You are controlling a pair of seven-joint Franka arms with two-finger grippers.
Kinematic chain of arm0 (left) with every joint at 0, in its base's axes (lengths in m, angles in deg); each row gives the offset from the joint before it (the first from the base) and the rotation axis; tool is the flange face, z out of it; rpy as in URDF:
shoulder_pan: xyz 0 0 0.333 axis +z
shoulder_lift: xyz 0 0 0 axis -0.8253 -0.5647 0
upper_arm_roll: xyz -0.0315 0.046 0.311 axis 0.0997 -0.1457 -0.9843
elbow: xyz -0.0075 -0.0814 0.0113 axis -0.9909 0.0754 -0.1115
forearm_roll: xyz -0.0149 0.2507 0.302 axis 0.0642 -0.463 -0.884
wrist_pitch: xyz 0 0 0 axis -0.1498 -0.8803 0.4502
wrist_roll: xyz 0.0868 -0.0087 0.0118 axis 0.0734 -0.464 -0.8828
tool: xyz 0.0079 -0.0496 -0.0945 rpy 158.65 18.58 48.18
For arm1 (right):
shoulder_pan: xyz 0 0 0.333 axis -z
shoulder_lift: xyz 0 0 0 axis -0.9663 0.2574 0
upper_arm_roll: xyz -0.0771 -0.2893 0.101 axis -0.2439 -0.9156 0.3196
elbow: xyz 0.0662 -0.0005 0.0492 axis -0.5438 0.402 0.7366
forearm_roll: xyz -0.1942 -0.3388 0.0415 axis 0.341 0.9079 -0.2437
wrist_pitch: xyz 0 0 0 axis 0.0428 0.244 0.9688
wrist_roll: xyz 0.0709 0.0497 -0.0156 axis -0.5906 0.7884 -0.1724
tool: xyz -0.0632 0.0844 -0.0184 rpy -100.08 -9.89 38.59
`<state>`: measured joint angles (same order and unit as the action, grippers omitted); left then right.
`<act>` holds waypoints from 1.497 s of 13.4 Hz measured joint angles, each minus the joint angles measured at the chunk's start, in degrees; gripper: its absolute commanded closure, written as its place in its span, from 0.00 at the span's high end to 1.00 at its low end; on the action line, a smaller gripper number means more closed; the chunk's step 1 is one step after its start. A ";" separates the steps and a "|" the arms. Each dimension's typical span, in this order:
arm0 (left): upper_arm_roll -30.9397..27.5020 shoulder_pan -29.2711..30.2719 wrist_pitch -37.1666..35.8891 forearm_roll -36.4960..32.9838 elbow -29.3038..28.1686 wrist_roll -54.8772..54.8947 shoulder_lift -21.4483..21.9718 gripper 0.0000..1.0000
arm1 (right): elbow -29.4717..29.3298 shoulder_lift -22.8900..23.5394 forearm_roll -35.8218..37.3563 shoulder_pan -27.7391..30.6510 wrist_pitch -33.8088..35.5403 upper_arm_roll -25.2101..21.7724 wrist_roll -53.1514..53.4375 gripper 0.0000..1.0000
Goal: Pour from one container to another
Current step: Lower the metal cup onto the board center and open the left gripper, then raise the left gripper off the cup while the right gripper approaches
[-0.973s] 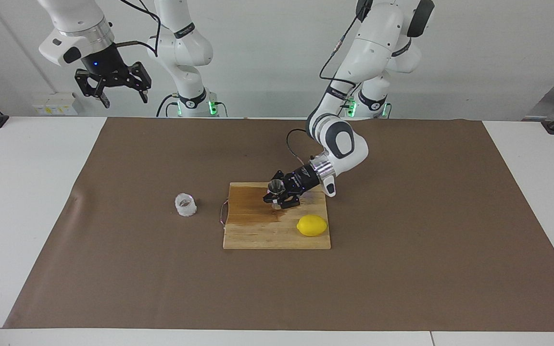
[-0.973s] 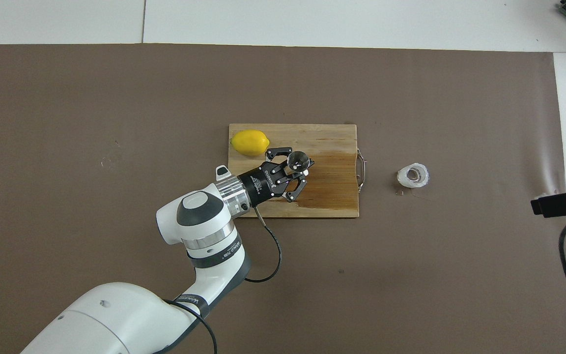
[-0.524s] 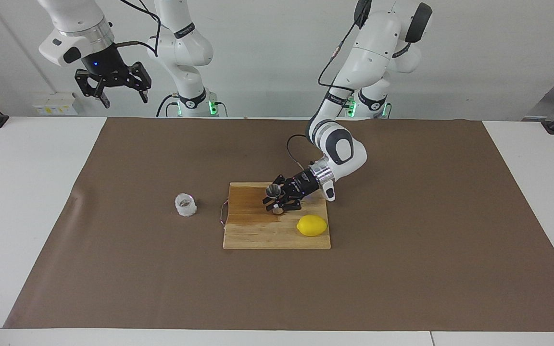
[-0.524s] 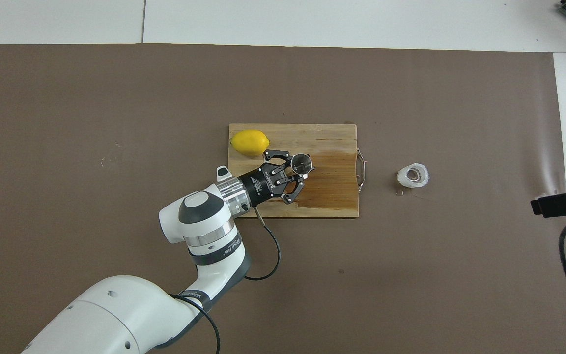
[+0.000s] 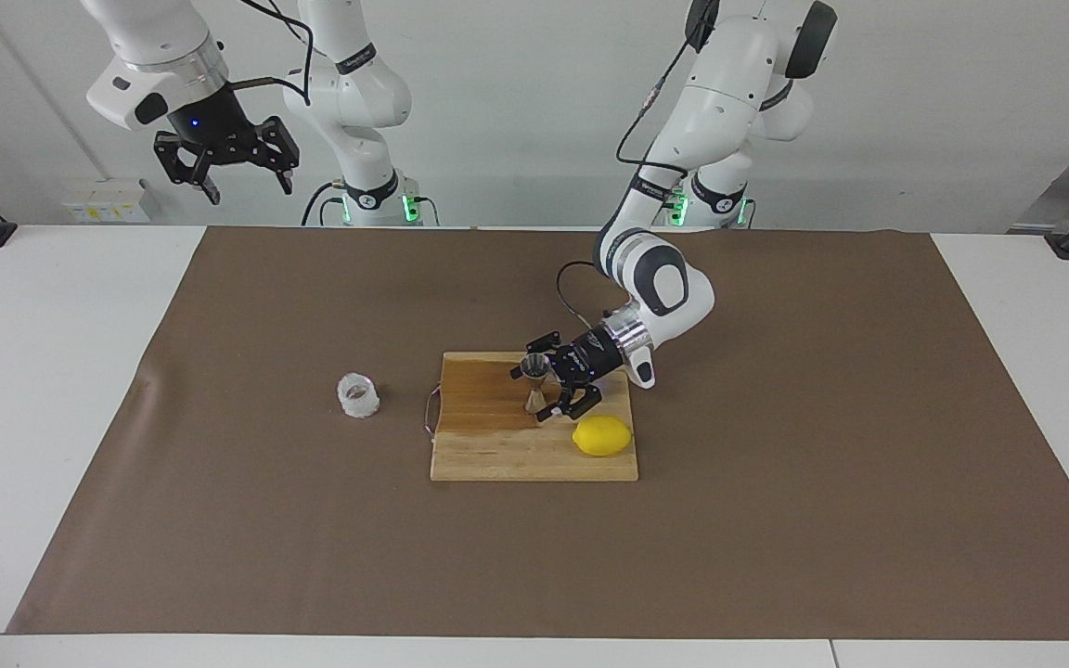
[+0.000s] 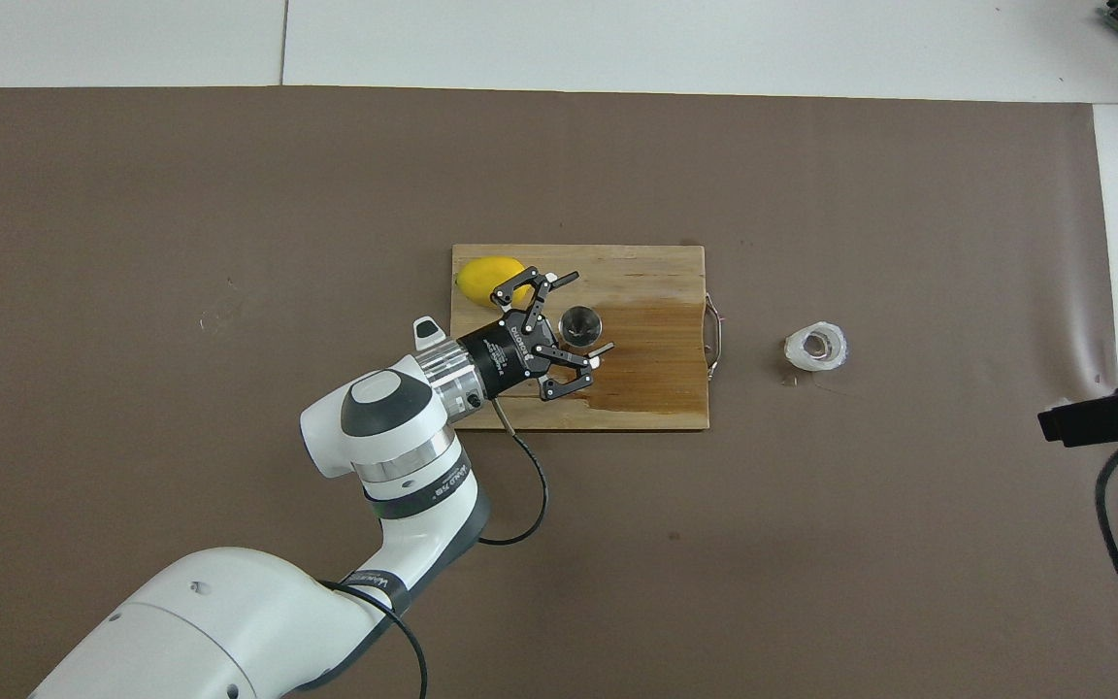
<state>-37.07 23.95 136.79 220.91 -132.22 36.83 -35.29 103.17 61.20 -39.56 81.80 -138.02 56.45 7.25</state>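
The steel jigger (image 5: 534, 381) stands upright on the wooden cutting board (image 5: 497, 456), also seen in the overhead view (image 6: 579, 324). My left gripper (image 5: 532, 394) is low over the board, open, its fingers spread to either side of the jigger without gripping it; it also shows in the overhead view (image 6: 589, 313). The clear faceted glass cup (image 5: 358, 395) stands on the brown mat beside the board toward the right arm's end, also in the overhead view (image 6: 816, 347). My right gripper (image 5: 250, 190) is open and empty, waiting high over the right arm's end of the table.
A yellow lemon (image 5: 602, 435) lies on the cutting board (image 6: 656, 272), close to the left gripper's finger, farther from the robots than the jigger. A brown mat (image 5: 776, 520) covers most of the white table. The board has a small handle (image 6: 711, 335) facing the cup.
My left gripper has opened and let go of the jigger, which now stands upright on the board. The hand drew back slightly toward the lemon. The right gripper shifted a little.
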 measured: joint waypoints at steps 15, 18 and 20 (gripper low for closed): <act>0.80 -5.32 29.23 -13.87 -4.33 0.38 7.58 1.00 | 11.76 0.08 -11.17 2.43 -19.32 -0.60 -51.51 1.00; 0.77 -5.30 29.19 -20.91 -5.89 0.40 8.25 1.00 | 13.37 0.13 -12.31 2.46 -20.48 -0.59 -55.49 1.00; 0.69 -5.20 28.55 -24.73 -7.01 0.40 8.62 1.00 | 15.40 0.37 -14.69 3.16 -21.72 -0.64 -60.62 1.00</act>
<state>-36.38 18.76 165.33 196.18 -139.22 37.23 -26.67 118.56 61.57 -54.25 84.96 -159.74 55.82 -53.37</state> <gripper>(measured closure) 0.000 0.000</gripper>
